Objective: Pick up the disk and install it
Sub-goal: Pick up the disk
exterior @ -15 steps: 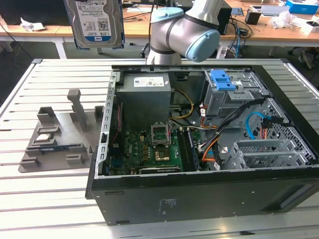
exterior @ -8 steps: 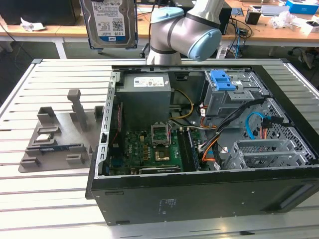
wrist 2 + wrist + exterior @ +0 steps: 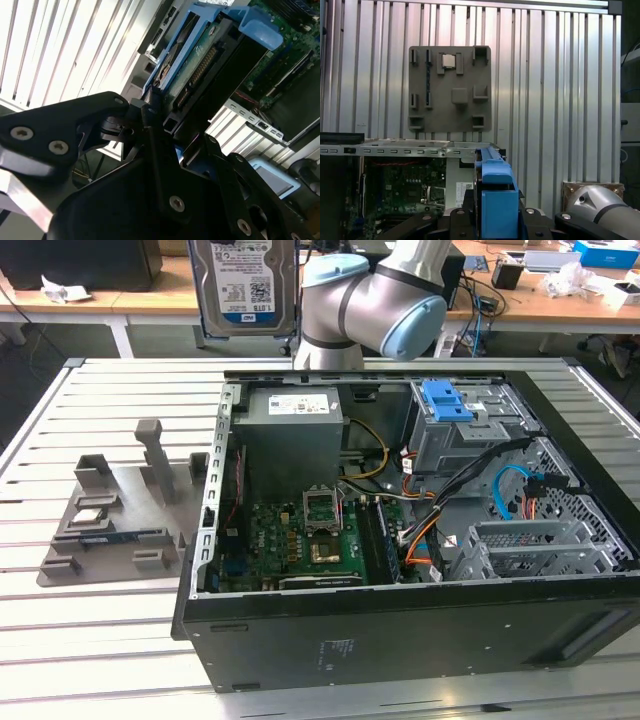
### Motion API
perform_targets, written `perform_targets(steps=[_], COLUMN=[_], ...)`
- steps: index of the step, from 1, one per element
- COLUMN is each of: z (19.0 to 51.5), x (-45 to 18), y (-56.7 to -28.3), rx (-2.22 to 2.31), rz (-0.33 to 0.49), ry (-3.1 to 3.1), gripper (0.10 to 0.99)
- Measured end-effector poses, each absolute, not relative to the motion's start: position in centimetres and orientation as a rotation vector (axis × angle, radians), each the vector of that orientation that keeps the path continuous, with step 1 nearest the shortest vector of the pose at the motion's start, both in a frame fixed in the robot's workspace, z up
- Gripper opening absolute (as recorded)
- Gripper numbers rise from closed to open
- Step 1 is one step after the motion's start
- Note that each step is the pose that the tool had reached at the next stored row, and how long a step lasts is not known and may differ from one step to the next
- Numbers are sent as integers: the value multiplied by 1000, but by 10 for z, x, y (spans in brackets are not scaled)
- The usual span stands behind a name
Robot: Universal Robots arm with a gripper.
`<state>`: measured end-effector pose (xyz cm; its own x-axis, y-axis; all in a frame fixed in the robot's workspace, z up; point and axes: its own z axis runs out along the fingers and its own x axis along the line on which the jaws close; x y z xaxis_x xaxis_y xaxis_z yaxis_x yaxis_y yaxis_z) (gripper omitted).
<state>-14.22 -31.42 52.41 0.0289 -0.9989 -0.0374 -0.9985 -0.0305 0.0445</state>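
The black tool (image 3: 152, 109) is clamped tight on the flat silver disk in its bright blue plastic carrier frame (image 3: 243, 285). The disk hangs upright in the air high above the open black computer case (image 3: 400, 640).

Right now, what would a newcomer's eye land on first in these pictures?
The disk in its blue carrier, held aloft by the gripper, stands out at the top of the exterior view, high above the open computer case. Next comes the case's crowded inside, with its green motherboard. Then the grey fixture plate on the slatted table at the exterior view's left.
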Motion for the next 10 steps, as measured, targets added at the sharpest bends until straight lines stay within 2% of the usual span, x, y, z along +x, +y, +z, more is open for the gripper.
perform_targets(steps=[10], z=[524], x=[-104], y=[-314], rx=[2249], rz=[-91], ry=[-2183], gripper=[365])
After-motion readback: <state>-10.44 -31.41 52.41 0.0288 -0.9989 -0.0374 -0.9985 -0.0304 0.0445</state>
